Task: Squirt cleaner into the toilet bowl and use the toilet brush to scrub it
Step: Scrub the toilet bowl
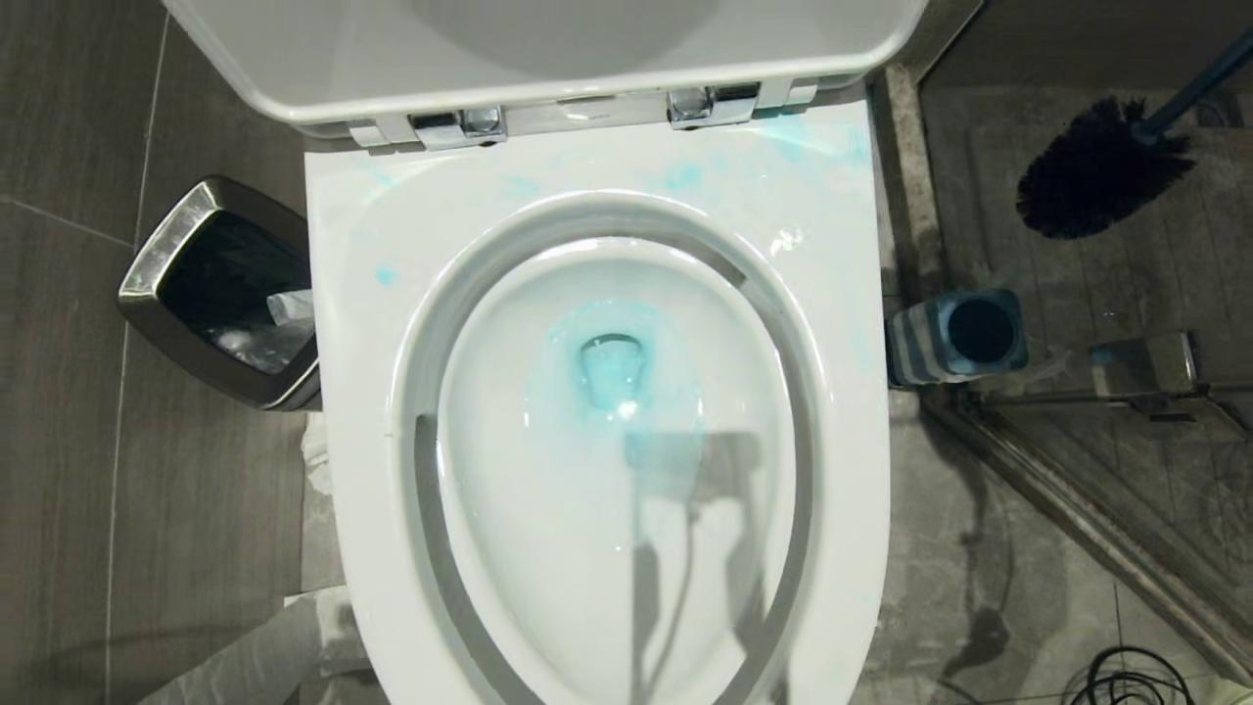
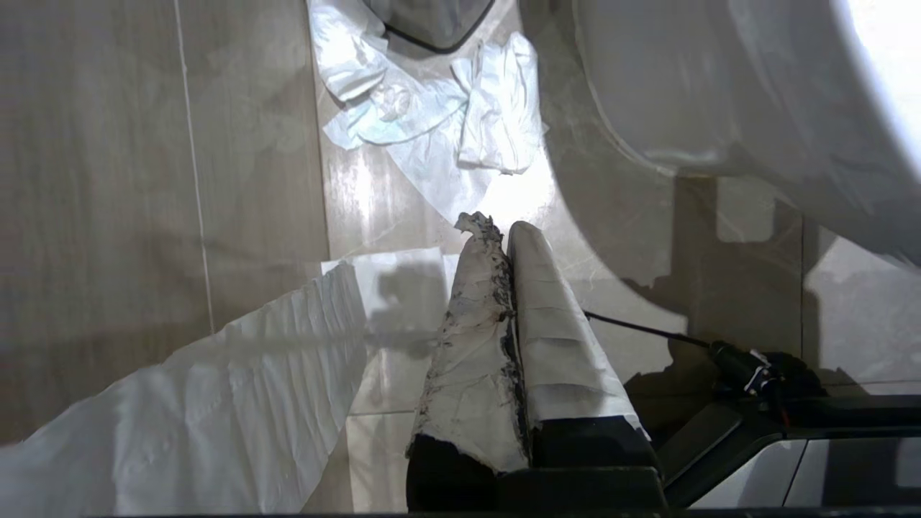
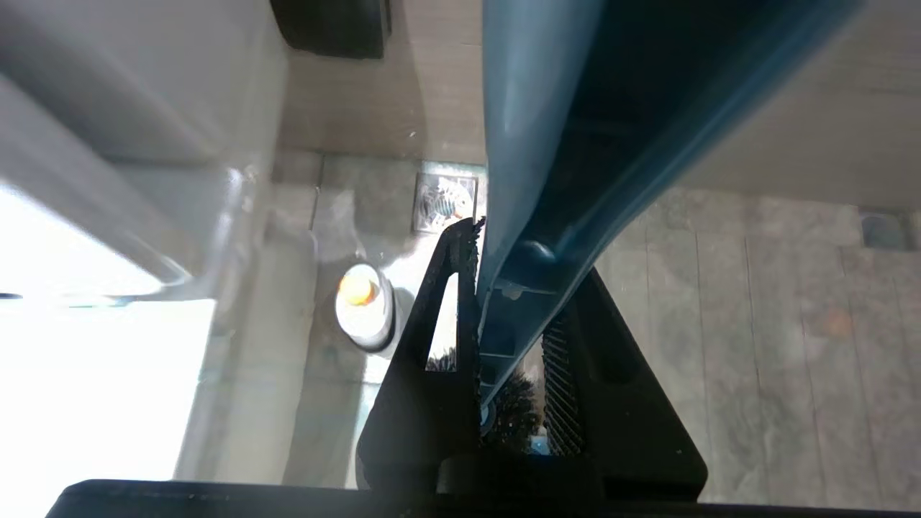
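Toilet brush (image 1: 1101, 166) hangs in the air over the shower floor, off to the right of the toilet bowl (image 1: 607, 441), its slim handle slanting up toward my right claw (image 3: 507, 338), which is clamped on it. Cleaner (image 1: 612, 367) pools blue in the bowl. My left claw (image 2: 504, 237), pressed together, idles low beside the bowl.

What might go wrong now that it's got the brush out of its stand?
The toilet brush hangs over the floor beside the toilet bowl, so it may drip or clip the seat swinging across. The right gripper pinches only the slim handle, so it could twist. Cleaner is already smeared on the seat.
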Motion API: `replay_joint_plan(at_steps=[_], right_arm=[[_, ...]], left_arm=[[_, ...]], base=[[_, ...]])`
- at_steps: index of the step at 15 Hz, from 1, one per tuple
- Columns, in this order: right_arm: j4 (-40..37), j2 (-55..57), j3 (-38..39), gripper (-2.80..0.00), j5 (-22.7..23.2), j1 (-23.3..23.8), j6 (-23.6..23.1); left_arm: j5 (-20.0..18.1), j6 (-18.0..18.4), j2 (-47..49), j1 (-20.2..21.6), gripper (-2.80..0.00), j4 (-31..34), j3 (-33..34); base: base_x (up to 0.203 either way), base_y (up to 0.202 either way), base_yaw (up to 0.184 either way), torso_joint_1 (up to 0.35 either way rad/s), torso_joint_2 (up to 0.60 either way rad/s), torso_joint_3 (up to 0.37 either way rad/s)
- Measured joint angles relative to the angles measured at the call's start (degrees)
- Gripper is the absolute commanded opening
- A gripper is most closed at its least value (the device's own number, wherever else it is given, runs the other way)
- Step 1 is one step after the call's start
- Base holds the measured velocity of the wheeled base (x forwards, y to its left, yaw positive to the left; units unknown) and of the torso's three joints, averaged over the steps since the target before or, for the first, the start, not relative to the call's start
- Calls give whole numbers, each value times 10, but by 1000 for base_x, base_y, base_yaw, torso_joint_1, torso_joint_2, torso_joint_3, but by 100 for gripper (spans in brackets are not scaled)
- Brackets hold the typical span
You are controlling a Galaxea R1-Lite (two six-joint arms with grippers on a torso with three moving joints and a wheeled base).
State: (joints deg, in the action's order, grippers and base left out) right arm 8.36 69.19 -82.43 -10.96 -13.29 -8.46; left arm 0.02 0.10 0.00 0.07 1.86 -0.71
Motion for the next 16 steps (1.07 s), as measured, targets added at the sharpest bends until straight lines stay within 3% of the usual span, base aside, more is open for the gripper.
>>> replay_joint_plan(at_steps=[11, 13, 16], right_arm=[[-38, -14, -21, -280, -3, -27, -5], [-39, -11, -21, -280, -9, -56, -6], [-39, 5, -24, -280, -56, -140, -6]], left_arm=[[0, 3, 0, 0, -280, 0, -1], [0, 2, 0, 0, -280, 0, -1], [0, 2, 0, 0, -280, 0, -1]], base=[[0, 0, 0, 3, 2, 202], [0, 0, 0, 1, 5, 201], [0, 0, 0, 3, 2, 200]])
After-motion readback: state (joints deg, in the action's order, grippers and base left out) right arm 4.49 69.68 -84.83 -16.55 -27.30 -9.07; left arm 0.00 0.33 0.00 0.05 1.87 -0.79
